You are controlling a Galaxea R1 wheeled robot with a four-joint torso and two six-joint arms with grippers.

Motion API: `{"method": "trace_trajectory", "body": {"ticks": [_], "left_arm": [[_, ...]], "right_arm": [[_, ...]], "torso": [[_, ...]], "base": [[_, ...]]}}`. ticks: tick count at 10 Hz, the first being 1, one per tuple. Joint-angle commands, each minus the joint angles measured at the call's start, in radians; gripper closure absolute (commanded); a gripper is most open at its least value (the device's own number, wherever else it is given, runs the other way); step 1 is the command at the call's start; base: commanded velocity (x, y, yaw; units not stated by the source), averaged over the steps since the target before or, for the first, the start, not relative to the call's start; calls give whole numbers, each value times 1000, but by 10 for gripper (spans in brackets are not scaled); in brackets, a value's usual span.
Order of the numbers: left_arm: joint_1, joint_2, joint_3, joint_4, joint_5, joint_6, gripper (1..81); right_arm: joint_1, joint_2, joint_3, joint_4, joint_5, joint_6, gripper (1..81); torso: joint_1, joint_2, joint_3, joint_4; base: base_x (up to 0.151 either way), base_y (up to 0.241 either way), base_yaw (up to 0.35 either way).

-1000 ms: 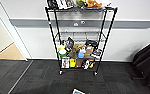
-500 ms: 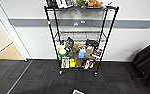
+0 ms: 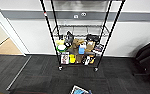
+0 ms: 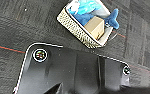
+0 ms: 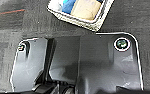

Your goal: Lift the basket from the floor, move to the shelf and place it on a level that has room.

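Observation:
The basket point(image 3: 79, 90) sits on the dark carpet floor point(image 3: 41, 77) at the near edge of the head view, in front of the shelf point(image 3: 49, 30). Its beige woven sides and white rim show in the left wrist view point(image 4: 79, 32), with a blue plush toy point(image 4: 86, 7) and a small cardboard box point(image 4: 96, 26) inside. The right wrist view catches the basket's rim point(image 5: 76, 21). Both arms hang above the carpet near the basket, apart from it. The shelf is a black wire rack against the wall. One level point(image 3: 81, 29) is bare, and the tiers below it are crowded.
A doorway with tan wooden flooring point(image 3: 3, 47) opens at the left. A dark chair point(image 3: 148, 57) stands at the right by the wall. Open carpet lies between the basket and the rack's feet point(image 3: 60, 68). A thin red line point(image 4: 6, 48) crosses the carpet.

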Motion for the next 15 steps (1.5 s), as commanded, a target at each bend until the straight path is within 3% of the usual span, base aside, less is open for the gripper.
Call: {"method": "trace_trajectory", "body": {"ticks": [1,3,6,7,8,11,15], "left_arm": [[-79,-16,-11,-45,91,-6,10],[-124,-16,-37,-53,220,-7,10],[-185,-11,-24,-49,320,-7,10],[-225,-7,-25,-55,430,-6,10],[-247,-3,-25,-55,454,-6,10],[-265,15,-24,-44,405,22,10],[-325,17,-25,-41,420,25,10]], "right_arm": [[24,-6,4,5,-48,-3,10],[24,-6,4,12,-48,-3,10],[23,-8,9,9,-64,-3,10],[20,-9,6,12,-66,-1,10],[18,-12,6,12,-68,8,10],[21,-15,15,11,-74,34,10],[43,-25,41,15,-146,65,10]], "torso": [[63,-98,1,0],[103,-163,-9,0],[168,-266,-10,0],[190,-300,-10,0],[214,-338,-10,0],[283,-446,-10,0],[371,-586,-109,0]], "base": [[0,0,0],[0,0,0],[0,0,0],[0,0,0],[0,0,0],[0,0,0],[0,0,0]]}}
